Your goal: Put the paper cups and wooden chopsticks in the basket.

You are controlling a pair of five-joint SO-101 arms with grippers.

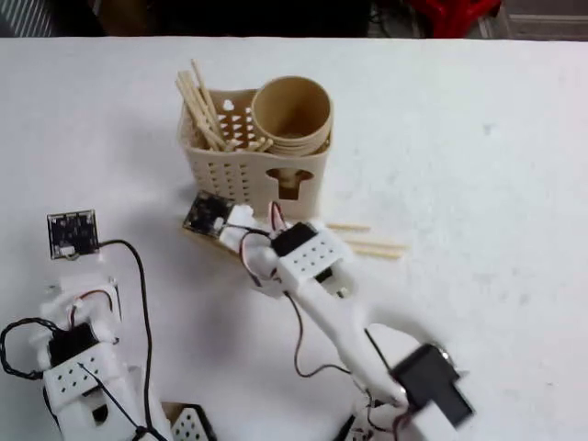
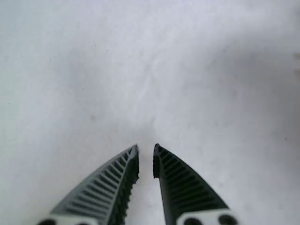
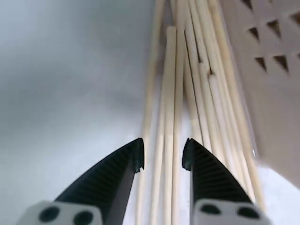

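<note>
Over at the near left, your left arm sits close to the near edge of the high view, which cuts off its base. The left pincer (image 2: 146,157) hangs over plain white bench (image 1: 478,165) with only a narrow slit between its tips, holding nothing.

Farther right, at the middle far part of the bench, stands the basket (image 1: 230,179). The upright chopsticks (image 1: 197,101) lean out over its left rim, and the stacked paper cups (image 1: 292,112) fill its right half.

Just in front of the basket's near wall, your right arm lies stretched in from the near right. In the high view its wrist hides the spot where the pincer meets the bench. From the wrist you see the right pincer (image 3: 162,157) parted a little. Its tips straddle a few of the loose chopsticks (image 3: 171,84), which lie flat in a bundle just beside the basket wall. The tips are not clamped on them. The bundle's ends run out of that picture, so you cannot count the sticks. In the high view their right ends poke out past the arm.

Your widest stretch of bench lies right of the basket, out to the right edge.
</note>
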